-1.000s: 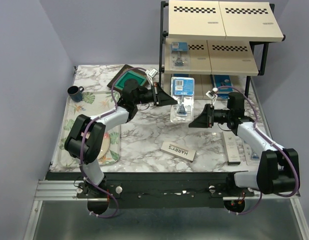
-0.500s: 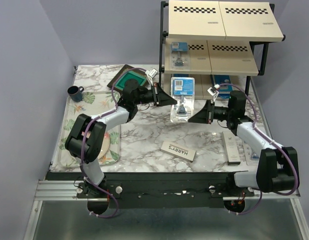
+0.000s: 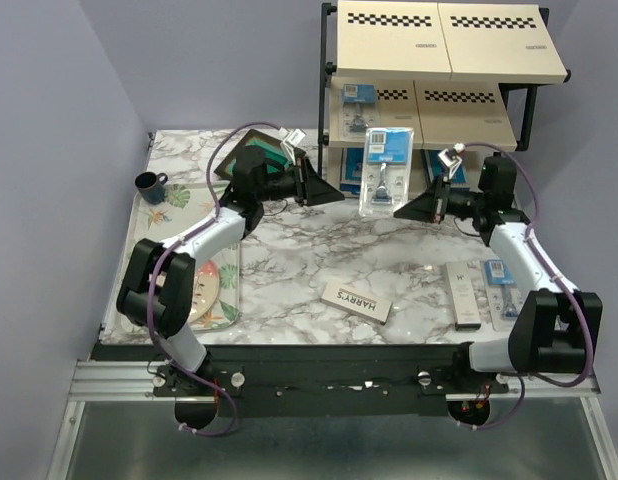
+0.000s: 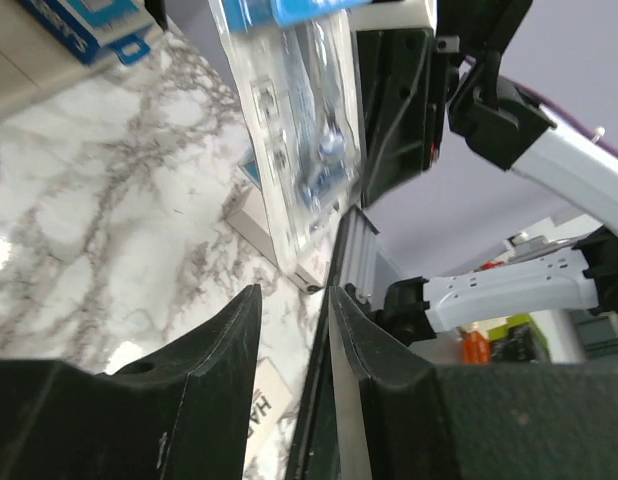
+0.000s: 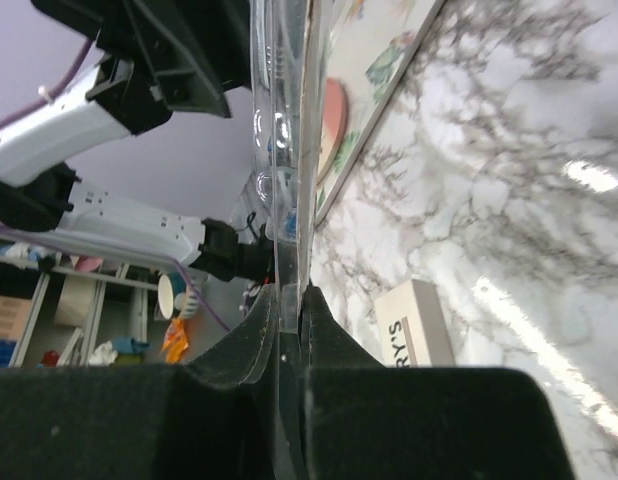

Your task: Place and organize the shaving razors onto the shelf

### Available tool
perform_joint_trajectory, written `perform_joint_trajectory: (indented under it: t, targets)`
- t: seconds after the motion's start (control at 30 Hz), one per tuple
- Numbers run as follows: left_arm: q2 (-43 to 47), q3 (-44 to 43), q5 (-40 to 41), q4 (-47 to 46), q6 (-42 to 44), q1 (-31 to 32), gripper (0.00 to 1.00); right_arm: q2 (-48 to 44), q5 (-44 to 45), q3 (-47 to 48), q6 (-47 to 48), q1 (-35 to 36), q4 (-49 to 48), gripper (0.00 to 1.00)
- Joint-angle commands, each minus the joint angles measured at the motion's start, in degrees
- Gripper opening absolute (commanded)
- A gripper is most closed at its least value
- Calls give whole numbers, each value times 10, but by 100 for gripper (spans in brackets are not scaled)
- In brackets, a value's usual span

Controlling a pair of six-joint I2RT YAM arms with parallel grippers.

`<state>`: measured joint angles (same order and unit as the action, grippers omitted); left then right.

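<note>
One blister pack point(image 5: 284, 150), seen edge-on, in right end effector point(image 5: 287, 305)

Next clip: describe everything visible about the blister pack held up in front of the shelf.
The blister pack is clear moulded plastic with a light-blue card at the top that carries a white label. A dark razor shows through the lower half. It hangs upright, off the table, before the shelf. The right gripper pinches its lower edge. The left gripper is close but apart from it.
</note>
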<state>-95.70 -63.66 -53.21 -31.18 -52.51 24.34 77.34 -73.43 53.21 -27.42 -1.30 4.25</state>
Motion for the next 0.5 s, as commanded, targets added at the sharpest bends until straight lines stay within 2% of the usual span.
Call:
perform_joint_trajectory:
  t: [0.0,0.3,0.47]
  targets:
    - [35,-32,-35,88,104,-30,41,53,-29,87,23,-42,42,1]
    - [39,-58,-51,154,166,-54,42,156,-46,187,-2,-82,32,1]
    - [49,-43,-53,173,195,-54,42,228,-73,262,-3,-89,68,1]
